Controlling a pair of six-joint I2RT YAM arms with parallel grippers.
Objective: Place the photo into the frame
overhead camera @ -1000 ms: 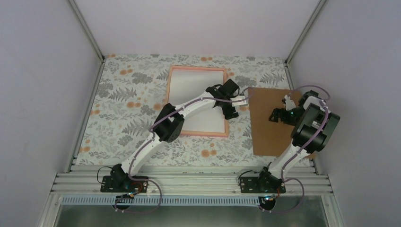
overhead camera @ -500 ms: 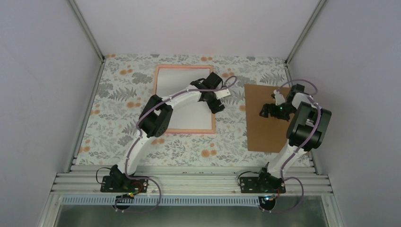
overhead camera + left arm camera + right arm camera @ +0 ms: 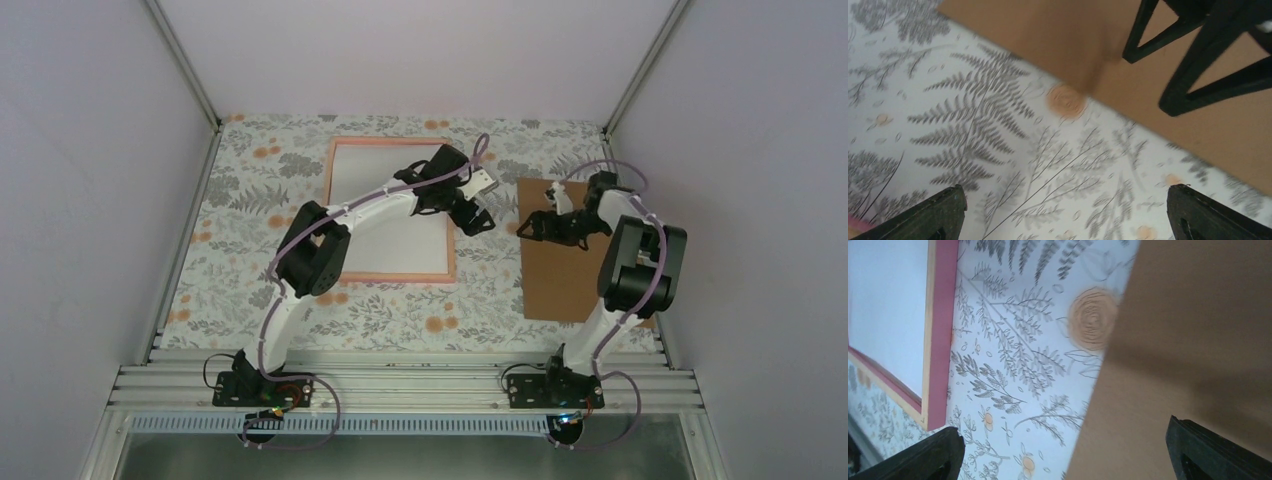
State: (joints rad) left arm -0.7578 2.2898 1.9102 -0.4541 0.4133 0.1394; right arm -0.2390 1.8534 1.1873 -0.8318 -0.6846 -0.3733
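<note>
The pink frame lies flat at the middle left of the floral cloth, its inside showing plain white. One of its pink edges shows at the left of the right wrist view. The photo is not visible in any view. My left gripper hovers open over the cloth just right of the frame, nothing between its fingers. My right gripper is open at the left edge of the brown backing board, facing the left gripper across the gap. Its black fingers show in the left wrist view.
The brown board lies flat on the right side of the table, a strip of floral cloth between it and the frame. Grey walls close in the table on the left, the right and at the back.
The frame slid left and squared up, then stayed still. My left gripper left the frame and moved right over the gap. My right gripper moved left to the board's left edge.
</note>
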